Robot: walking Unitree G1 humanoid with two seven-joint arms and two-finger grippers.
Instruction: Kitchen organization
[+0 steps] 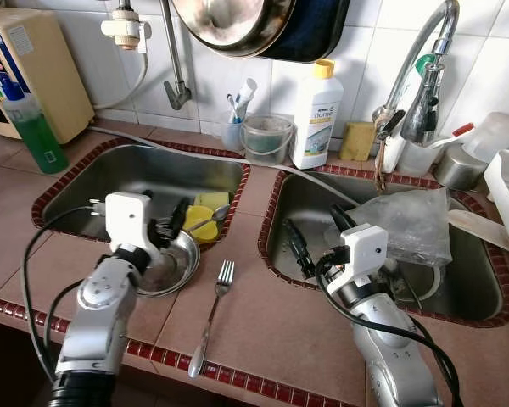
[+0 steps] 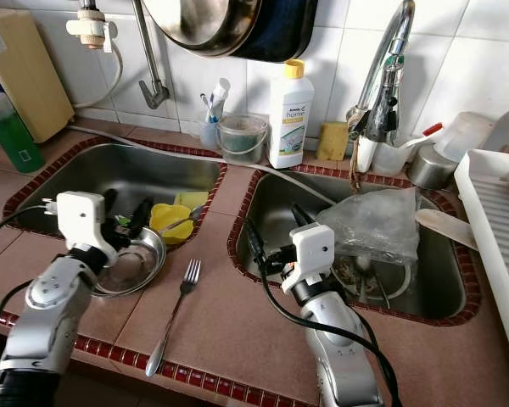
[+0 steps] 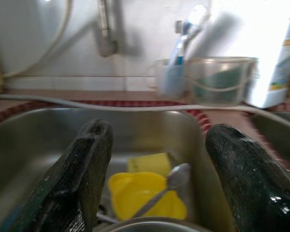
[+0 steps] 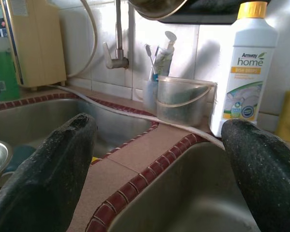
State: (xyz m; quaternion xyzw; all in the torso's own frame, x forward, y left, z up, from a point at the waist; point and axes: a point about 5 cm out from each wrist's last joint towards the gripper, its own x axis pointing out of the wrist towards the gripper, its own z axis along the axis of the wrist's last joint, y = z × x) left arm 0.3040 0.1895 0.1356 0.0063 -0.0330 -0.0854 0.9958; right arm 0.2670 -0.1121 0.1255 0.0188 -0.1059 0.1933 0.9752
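Fork (image 1: 212, 315) on counter; left gripper (image 3: 154, 183) spread above yellow cup (image 3: 147, 200).

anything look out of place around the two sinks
Yes. A fork lies alone on the tiled counter between the sinks, handle reaching the front edge. A crumpled clear plastic bag sits in the right sink over the dishes. The steel bowl perches on the left sink's rim.
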